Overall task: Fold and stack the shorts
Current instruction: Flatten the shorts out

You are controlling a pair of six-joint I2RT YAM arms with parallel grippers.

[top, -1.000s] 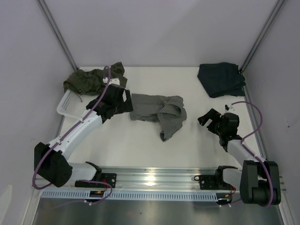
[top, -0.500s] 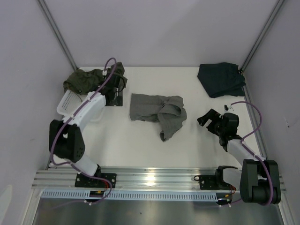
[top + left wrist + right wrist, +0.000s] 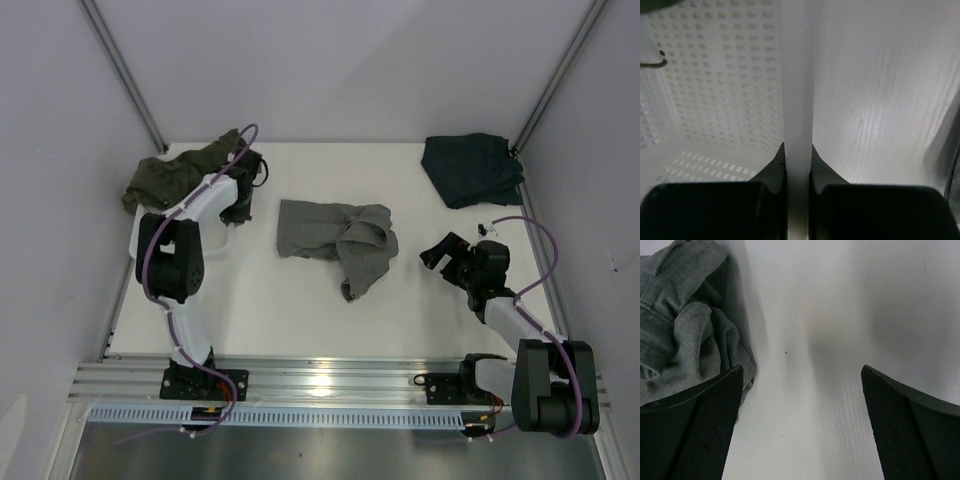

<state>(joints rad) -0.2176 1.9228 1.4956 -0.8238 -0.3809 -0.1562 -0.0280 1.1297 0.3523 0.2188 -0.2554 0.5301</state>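
now left pincer (image 3: 798,151) clamps basket (image 3: 797,75)

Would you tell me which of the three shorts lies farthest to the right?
The navy shorts, in the far right corner; the grey shorts lie mid-table, the olive shorts far left.

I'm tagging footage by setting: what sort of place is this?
Likely a robotics lab test cell: left arm and right arm bolted to a metal rail, a white table boxed in by plain panels, grey shorts as practice material.

Left shorts (image 3: 160,180) by basket (image 3: 797,100), middle shorts (image 3: 335,235) centre, right shorts (image 3: 470,168) back right
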